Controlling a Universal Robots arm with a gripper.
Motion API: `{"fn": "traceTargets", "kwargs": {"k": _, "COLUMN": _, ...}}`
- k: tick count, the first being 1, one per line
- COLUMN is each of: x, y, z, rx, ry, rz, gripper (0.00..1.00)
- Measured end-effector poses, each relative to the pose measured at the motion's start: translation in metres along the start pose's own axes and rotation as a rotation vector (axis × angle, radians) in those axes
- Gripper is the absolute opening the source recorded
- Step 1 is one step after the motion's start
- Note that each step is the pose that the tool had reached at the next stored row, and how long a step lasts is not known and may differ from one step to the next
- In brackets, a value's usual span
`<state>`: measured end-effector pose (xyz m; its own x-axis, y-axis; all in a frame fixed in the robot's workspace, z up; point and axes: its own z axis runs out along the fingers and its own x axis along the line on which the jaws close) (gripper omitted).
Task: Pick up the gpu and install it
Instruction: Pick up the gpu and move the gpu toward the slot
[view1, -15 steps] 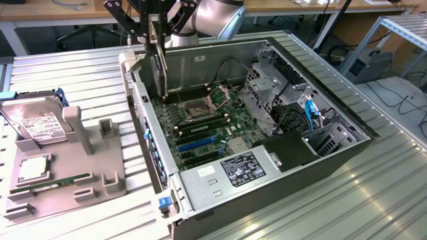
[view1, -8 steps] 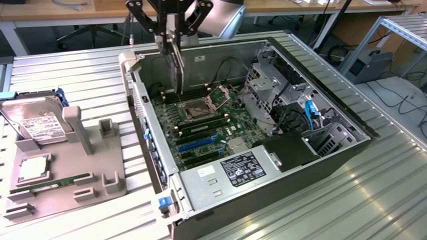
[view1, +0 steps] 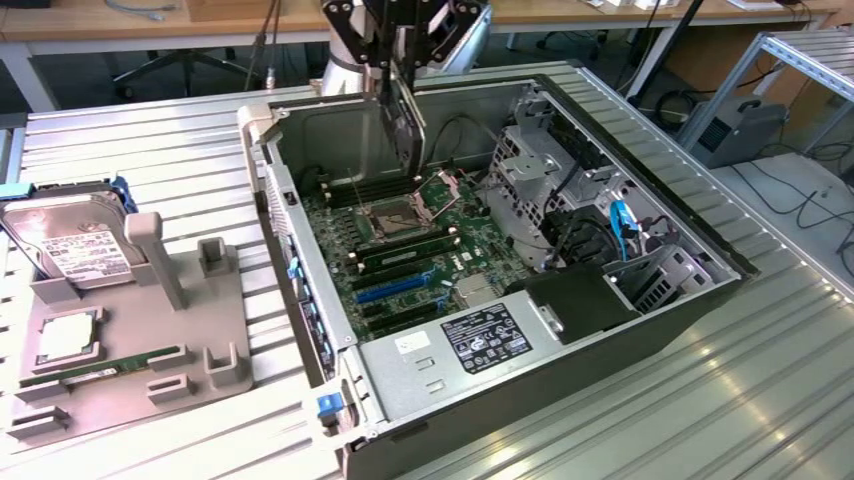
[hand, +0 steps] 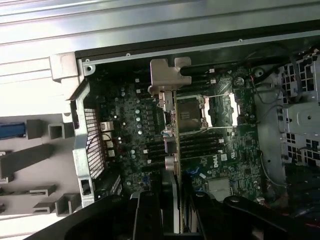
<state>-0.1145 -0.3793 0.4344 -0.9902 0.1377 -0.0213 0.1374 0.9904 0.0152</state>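
Clamping the gpu (hand: 172, 132) between them, the jaws of the gripper (hand: 172, 205) are closed on one end of the card, and its silver bracket end points away from them. So the pick-up looks done. Beneath the card lies the motherboard (hand: 135, 130). The card hangs above it, close to the processor socket (hand: 192, 115), and appears to touch nothing. It sits in no slot yet, and the blue slot (view1: 391, 289) lies bare farther along the board, so the installing is left. Around the board stands the open computer case (view1: 340, 125). Beside it on the bench (view1: 134, 140), a grey holder (view1: 120, 370) carries a hard drive (view1: 80, 250).
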Motion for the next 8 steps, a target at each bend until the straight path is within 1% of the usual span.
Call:
{"fn": "traceTargets", "kwargs": {"k": 2, "x": -0.012, "y": 0.0017, "z": 0.0007, "rx": 0.0, "ry": 0.0003, "rz": 0.0, "gripper": 0.27}}
{"fn": "traceTargets", "kwargs": {"k": 4, "x": -0.021, "y": 0.0028, "z": 0.0011, "rx": 0.0001, "ry": 0.0005, "rz": 0.0, "gripper": 0.27}}
{"fn": "traceTargets", "kwargs": {"k": 5, "x": -0.026, "y": 0.0036, "z": 0.0014, "rx": 0.0001, "ry": 0.0007, "rz": 0.0, "gripper": 0.27}}
{"fn": "traceTargets", "kwargs": {"k": 8, "x": -0.034, "y": 0.0047, "z": 0.0018, "rx": 0.0001, "ry": 0.0007, "rz": 0.0, "gripper": 0.27}}
